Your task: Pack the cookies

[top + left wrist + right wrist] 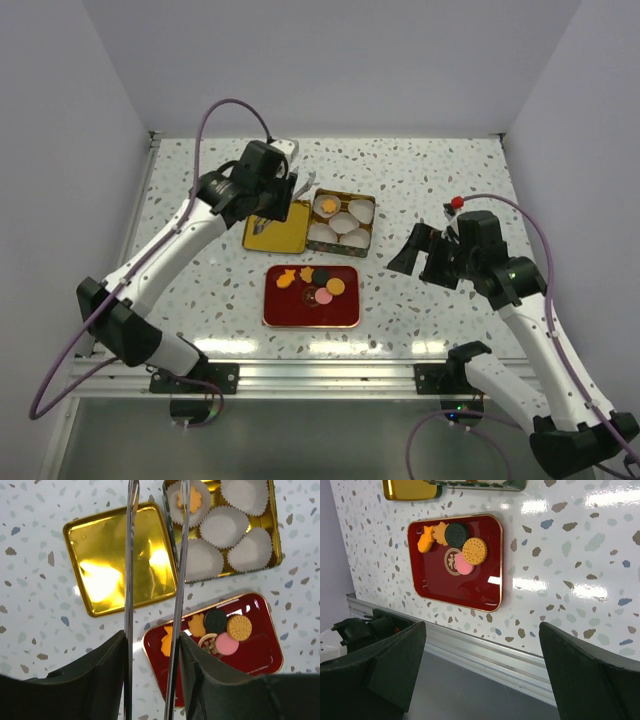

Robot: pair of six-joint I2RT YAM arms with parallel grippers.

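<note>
The cookies (318, 285) lie in a cluster on a red tray (290, 315): orange, dark brown, yellow and pink discs, also in the left wrist view (220, 627) and right wrist view (460, 545). One orange cookie (189, 500) sits in a white paper cup inside the gold tin (372, 228). My left gripper (280, 195) holds metal tongs (129, 580), whose two blades stand apart above the tin's left edge and the lid; their tips are cut off. My right gripper (420, 255) is open and empty, right of the tray.
The tin's gold lid (278, 232) lies open-side up left of the tin, also in the left wrist view (115, 560). Several empty paper cups (225, 527) fill the tin. An aluminium rail (485, 655) runs along the table's near edge.
</note>
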